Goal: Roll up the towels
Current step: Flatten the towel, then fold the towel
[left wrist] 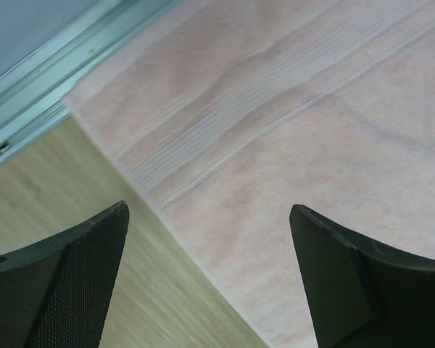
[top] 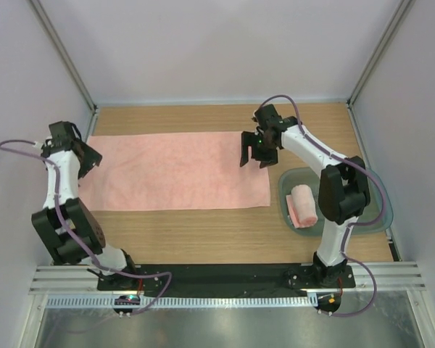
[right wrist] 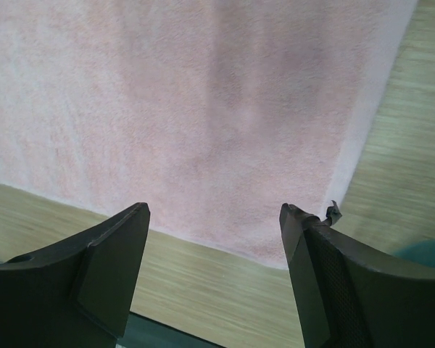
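**Top view.** A translucent teal-grey tray [top: 380, 212] lies on the worktop [top: 203, 232], to the right of the right tool [top: 255, 158] and nearer the arm bases. It holds one rolled towel [top: 303, 204], a salmon-pink cylinder toward the tray's left side. The right arm crosses above the tray and hides its middle, so anything else in it cannot be made out. The flat towel [top: 174, 170] is spread open between the two tools. The right tool hangs over its far right corner and the left tool [top: 87, 156] is at its left edge. Whether either tool touches the cloth cannot be told from here.

**Left wrist view.** The left tool's fingers [left wrist: 65, 283] stand wide apart with nothing between them. Below and ahead lies the flat towel's end, crossed by a band of pale ribbed stripes [left wrist: 254, 94]. Its corner points toward a metal rail [left wrist: 43, 80] ahead-left of the tool. Bare worktop shows by the left finger. Both fingers are cut off by the lower edge.

**Right wrist view.** The right tool is likewise spread wide and holds nothing. A plain end of the flat towel fills the field ahead, and its corner lies between the fingers, close to the right one. A small dark scrap at that fingertip is too small to identify. A teal sliver beside the right finger is cut off by the frame.
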`<state>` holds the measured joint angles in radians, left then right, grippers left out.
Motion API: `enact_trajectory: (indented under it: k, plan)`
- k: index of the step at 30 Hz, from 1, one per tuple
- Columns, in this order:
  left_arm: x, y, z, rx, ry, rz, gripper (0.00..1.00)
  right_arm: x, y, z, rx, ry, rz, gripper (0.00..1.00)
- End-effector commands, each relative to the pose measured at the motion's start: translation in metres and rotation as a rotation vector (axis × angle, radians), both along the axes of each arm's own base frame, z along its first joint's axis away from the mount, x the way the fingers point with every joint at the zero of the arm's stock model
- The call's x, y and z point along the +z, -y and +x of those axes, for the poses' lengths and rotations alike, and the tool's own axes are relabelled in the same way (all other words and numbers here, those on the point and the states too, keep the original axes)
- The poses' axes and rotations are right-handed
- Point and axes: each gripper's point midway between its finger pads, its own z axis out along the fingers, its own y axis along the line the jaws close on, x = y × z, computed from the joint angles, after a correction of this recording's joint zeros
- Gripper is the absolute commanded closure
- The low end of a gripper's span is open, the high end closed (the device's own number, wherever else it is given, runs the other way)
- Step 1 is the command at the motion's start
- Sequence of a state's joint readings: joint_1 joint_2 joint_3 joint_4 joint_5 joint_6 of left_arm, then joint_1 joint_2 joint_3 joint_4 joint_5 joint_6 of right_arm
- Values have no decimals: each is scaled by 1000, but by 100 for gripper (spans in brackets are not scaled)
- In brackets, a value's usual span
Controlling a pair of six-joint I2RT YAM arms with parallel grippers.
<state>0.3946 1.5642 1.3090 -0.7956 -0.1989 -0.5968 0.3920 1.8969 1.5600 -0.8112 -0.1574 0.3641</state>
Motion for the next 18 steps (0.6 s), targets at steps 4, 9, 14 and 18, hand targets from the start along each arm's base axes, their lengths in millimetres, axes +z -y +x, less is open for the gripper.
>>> enact_trajectory:
  k: [4, 9, 14, 18]
  plan:
    - [-30, -39, -93, 244, -57, -51, 8, 14, -63, -50, 168, 15, 57, 20]
    - [-55, -49, -102, 277, -50, -104, 8, 6, -97, -92, 273, -43, 91, 21]
    - [-83, -66, -109, 361, -44, -245, 15, 0, -111, -110, 319, -58, 95, 20]
    - [-84, -79, -114, 422, -40, -235, 20, -6, -115, -112, 328, -66, 90, 20]
